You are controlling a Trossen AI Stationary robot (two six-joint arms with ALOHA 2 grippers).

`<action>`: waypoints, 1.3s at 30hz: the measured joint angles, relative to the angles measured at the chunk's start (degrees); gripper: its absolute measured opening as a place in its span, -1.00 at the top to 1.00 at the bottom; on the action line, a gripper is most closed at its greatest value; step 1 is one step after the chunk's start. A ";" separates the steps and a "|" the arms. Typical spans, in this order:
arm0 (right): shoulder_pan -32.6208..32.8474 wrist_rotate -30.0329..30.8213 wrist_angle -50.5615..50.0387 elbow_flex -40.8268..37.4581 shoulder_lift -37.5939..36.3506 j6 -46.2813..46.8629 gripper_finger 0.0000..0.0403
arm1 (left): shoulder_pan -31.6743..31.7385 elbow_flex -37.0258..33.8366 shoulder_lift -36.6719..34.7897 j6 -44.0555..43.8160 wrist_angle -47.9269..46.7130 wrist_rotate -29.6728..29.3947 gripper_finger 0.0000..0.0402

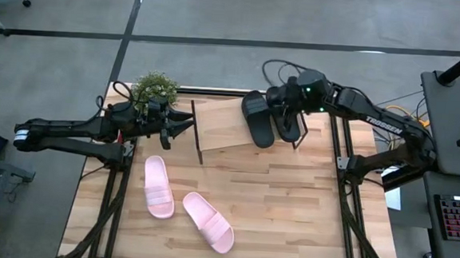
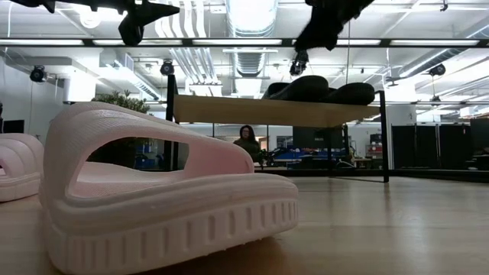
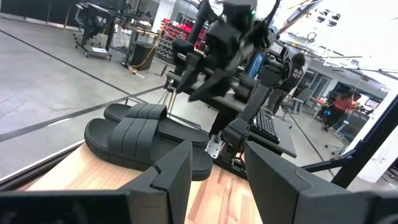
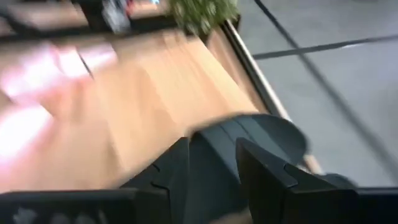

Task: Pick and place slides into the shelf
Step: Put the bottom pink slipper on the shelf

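Two black slides (image 1: 259,119) (image 1: 291,126) lie side by side, soles down, on the right part of the slanted wooden shelf (image 1: 222,128). My right gripper (image 1: 284,99) hangs open just above them; in its wrist view a black slide (image 4: 261,134) lies under the spread fingers, and in the low view the gripper (image 2: 300,63) stands clear of the slides (image 2: 309,88). The two pink slides (image 1: 158,187) (image 1: 208,221) rest soles down on the tabletop nearer the front. My left gripper (image 1: 180,126) waits open by the shelf's left edge, facing the black slides (image 3: 140,140).
A small potted plant (image 1: 154,87) stands at the table's far left corner behind my left gripper. The shelf's left half (image 1: 214,128) is bare wood. In the low view a pink slide (image 2: 168,198) fills the foreground, and a person (image 2: 247,141) sits far behind the table.
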 joint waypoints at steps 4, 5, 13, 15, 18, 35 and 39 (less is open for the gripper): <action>1.38 -4.98 5.47 0.23 -0.32 11.08 0.43 | 0.00 0.00 0.00 0.00 0.00 0.00 0.34; 2.12 -5.65 7.46 0.23 -0.32 13.36 0.44 | 0.00 0.00 0.00 0.00 -0.02 0.00 0.34; 10.76 -6.11 24.10 0.55 -0.34 22.92 0.61 | 0.00 0.02 -0.60 1.47 0.07 0.18 0.34; 13.80 -4.22 27.20 0.61 -0.48 22.67 0.69 | 0.02 0.01 -1.12 2.10 0.03 0.46 0.34; 19.08 4.29 27.75 0.63 -0.81 20.75 0.84 | 0.00 0.02 -2.35 3.03 0.02 0.94 0.34; 39.96 31.17 42.77 0.52 -0.76 2.71 0.96 | 0.04 0.00 -16.84 11.08 -0.12 7.42 0.71; 40.49 32.34 42.63 0.52 -0.78 2.66 0.96 | 0.04 -0.04 -20.46 11.08 -2.41 11.44 0.85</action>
